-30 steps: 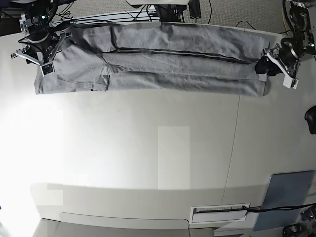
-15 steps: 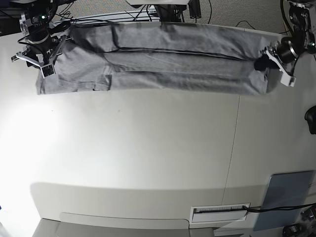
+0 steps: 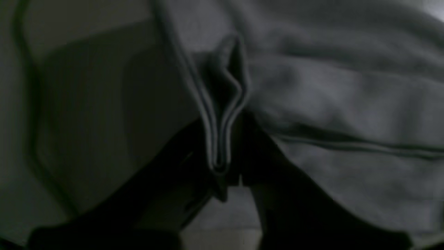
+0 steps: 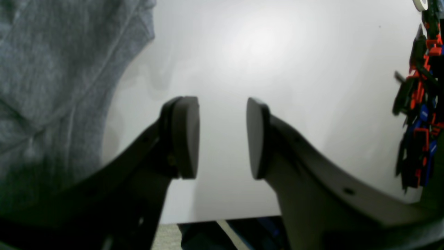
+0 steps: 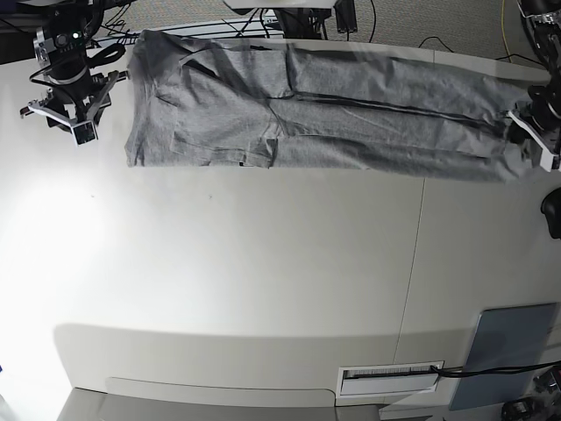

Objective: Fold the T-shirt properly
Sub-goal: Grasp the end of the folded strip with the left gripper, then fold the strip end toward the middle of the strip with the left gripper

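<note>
The grey T-shirt (image 5: 316,110) is stretched in a long creased band across the frame's top. Its layered hem is pinched by the left gripper (image 3: 222,173); the right gripper (image 4: 222,137) is held spread, empty.

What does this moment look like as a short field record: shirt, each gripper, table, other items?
shirt: T-shirt folded into a long band along the table's far edge
left gripper: left gripper shut on a folded edge of the shirt
right gripper: right gripper open, empty, beside the shirt over bare table
table: white table
other: grey-blue pad at the near corner, on the left arm's side
</note>
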You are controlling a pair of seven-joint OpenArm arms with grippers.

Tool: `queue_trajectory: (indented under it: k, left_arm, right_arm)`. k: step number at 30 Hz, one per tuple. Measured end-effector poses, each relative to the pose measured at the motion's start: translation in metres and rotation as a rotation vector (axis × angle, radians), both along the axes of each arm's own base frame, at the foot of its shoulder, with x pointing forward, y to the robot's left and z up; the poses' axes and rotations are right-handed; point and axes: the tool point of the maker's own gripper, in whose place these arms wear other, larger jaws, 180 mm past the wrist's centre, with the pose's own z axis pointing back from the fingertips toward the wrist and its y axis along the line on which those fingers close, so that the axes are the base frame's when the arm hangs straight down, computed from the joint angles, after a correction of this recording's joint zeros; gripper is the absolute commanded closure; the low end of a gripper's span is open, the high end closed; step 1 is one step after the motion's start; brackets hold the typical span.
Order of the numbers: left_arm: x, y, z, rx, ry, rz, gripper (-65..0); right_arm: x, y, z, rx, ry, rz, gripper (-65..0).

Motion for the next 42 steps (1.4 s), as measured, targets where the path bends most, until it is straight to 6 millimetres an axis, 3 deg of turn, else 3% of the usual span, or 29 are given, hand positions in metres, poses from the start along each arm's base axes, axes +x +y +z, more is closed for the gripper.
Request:
queue_trajectory:
  k: [4,6,13,23,30,35,42]
  left_arm:
    - [0.015,-0.045,0.045,-0.074,-0.129,-0.122,0.0]
    - [0.013,-0.066,0.061,-0.066,-0.170,-0.182,0.0]
    - [-0.002,-0.150,0.086,-0.209,-0.231,-0.285,0.0]
    - [-0.015,-0.252,0.046,-0.336,-0.095,-0.380,0.0]
    - [-0.022,-0.309,0.042,-0.398,-0.077,-0.469,0.0]
    - [-0.022,-0.336,0.041,-0.429,-0.081,-0.503,0.0]
    - [-0.019,-0.345,0.034,-0.443,-0.083,-0.489,0.0]
  right_arm:
    - [0.004,0.001,0.002,0.012,-0.013,-0.001,-22.8]
    - [0.006,0.005,0.001,0.041,-0.016,-0.002,-22.8]
    - [0.009,0.006,0.003,0.051,-0.024,-0.004,-22.8]
    - [0.008,0.006,0.002,0.050,-0.020,-0.006,-22.8]
    - [0.008,0.006,0.002,0.050,-0.019,-0.007,-22.8]
    - [0.008,0.005,0.002,0.050,-0.017,-0.008,-22.8]
    - [0.008,0.005,0.002,0.049,-0.017,-0.008,-22.8]
